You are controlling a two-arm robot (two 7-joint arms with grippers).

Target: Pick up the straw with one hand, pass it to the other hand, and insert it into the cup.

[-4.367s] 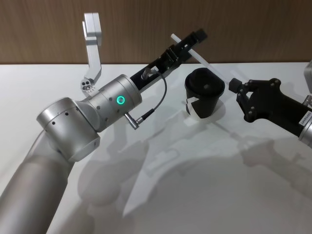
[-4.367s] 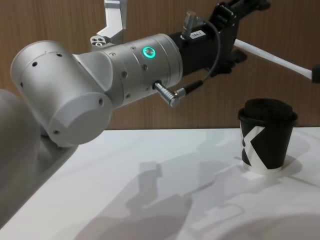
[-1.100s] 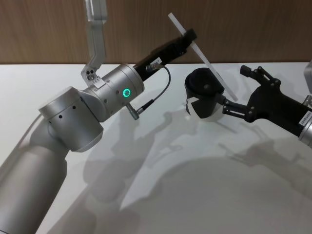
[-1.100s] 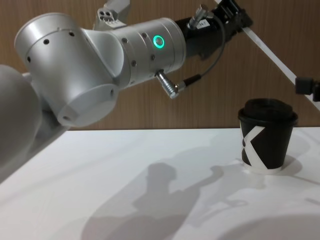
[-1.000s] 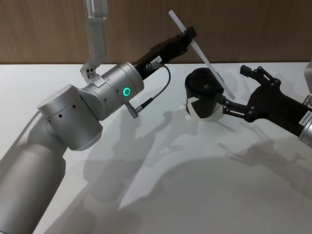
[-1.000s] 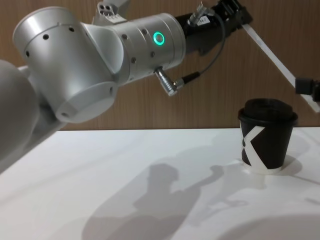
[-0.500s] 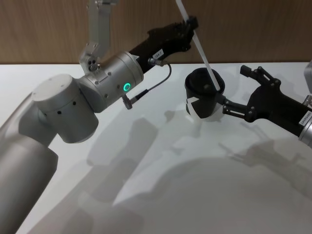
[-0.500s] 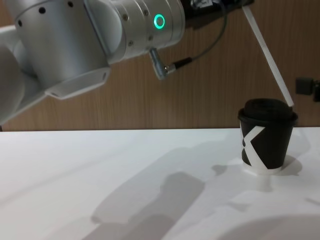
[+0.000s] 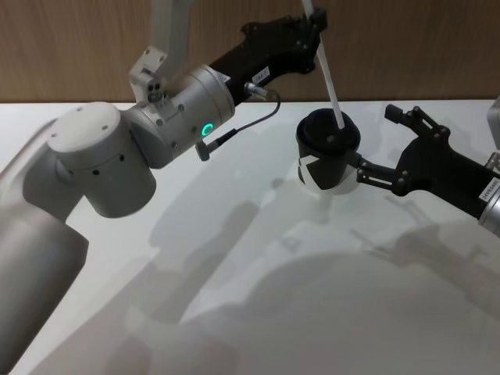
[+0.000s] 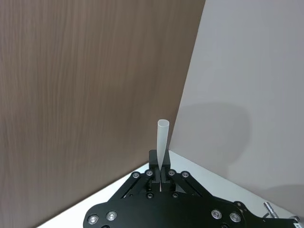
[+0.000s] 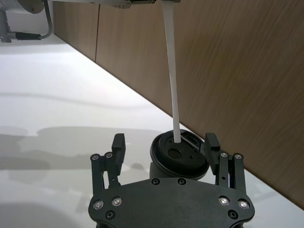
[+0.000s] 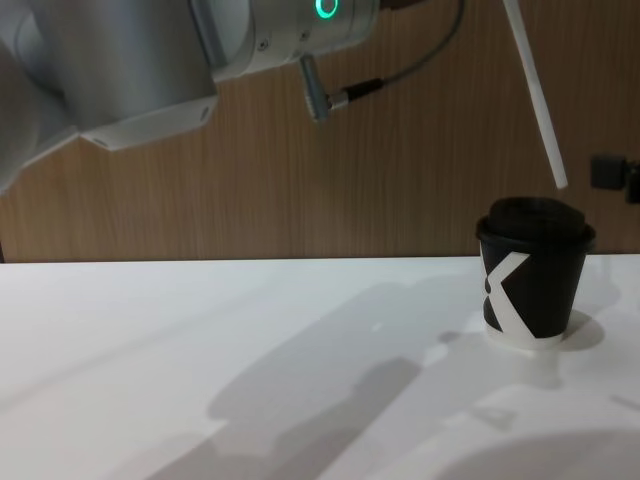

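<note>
Left claw (image 9: 315, 30) grips a thin white straw (image 9: 330, 86)

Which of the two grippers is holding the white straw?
The left gripper, on the silver arm with the green ring light: it is shut on the straw above the cup. The right gripper is open and empty.

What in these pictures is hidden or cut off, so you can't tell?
Chest view: top of the straw, cut off by the upper edge.
Right wrist view: sides of the cup, hidden behind the right gripper.
Left wrist view: lower straw, hidden behind the left gripper.
</note>
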